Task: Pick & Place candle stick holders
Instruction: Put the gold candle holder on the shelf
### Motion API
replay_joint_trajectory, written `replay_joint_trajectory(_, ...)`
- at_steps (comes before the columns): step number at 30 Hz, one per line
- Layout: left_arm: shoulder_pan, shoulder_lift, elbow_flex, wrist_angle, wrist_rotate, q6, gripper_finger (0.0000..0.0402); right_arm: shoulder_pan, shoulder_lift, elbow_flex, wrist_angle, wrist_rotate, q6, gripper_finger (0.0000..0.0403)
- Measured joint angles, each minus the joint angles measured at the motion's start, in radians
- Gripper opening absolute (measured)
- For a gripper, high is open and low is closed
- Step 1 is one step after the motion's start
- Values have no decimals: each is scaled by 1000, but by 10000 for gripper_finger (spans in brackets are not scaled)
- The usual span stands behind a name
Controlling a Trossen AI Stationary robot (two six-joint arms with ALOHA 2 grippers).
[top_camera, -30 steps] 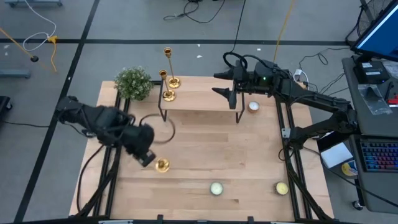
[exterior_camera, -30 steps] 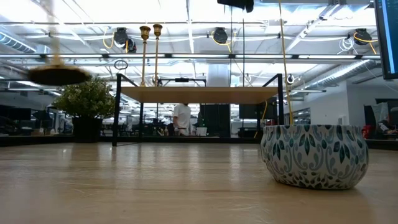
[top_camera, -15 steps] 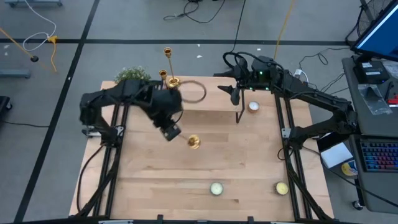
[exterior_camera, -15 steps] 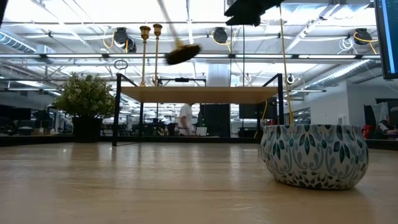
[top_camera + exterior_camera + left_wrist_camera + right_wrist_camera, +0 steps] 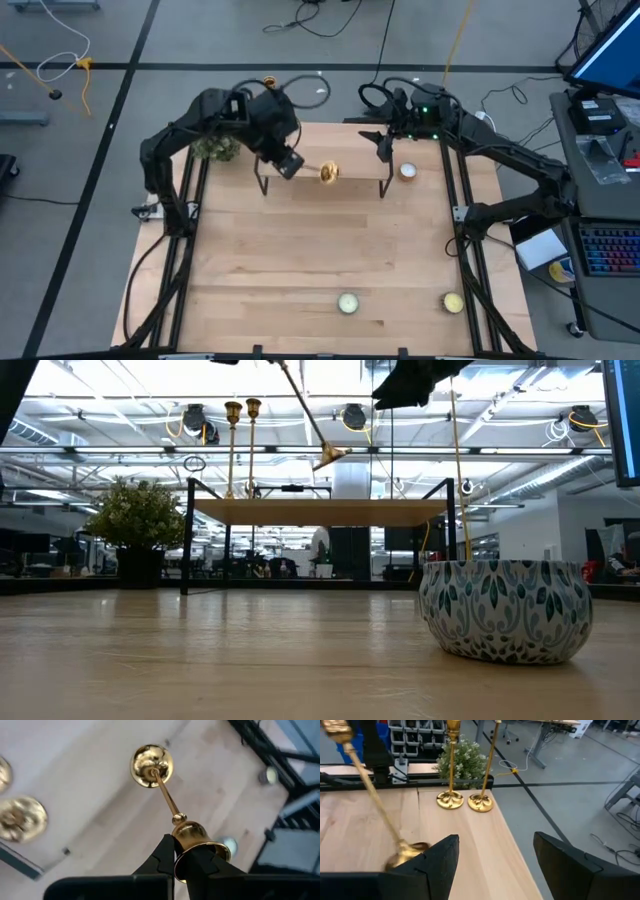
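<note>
The left gripper (image 5: 175, 865) is clamped on a tilted candlestick (image 5: 162, 790), holding it in the air above the small raised shelf (image 5: 350, 165). The right gripper (image 5: 495, 855), fingers apart and empty, hangs over the right end of that shelf, away from the two upright candlesticks (image 5: 465, 800) at its left end.

Two gold candlesticks (image 5: 465, 765) stand upright (side by side); a third (image 5: 160, 785) hangs tilted, gripped.
</note>
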Motion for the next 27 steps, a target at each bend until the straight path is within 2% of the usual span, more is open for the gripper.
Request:
replay_joint_trajectory(12,114,0,0,37,23,65,13,-19,-13,0,2,-6,-11,249)
replay_joint_trajectory(19,131,0,0,137,28,112,13,10,-13,0,100,-186,-12,249)
replay_joint_trajectory(24,134,0,0,165,18,131,13,67,-12,0,216,-180,-10,249)
replay_joint_trajectory(27,129,0,0,174,19,133,13,118,4,1,258,-116,-28,249)
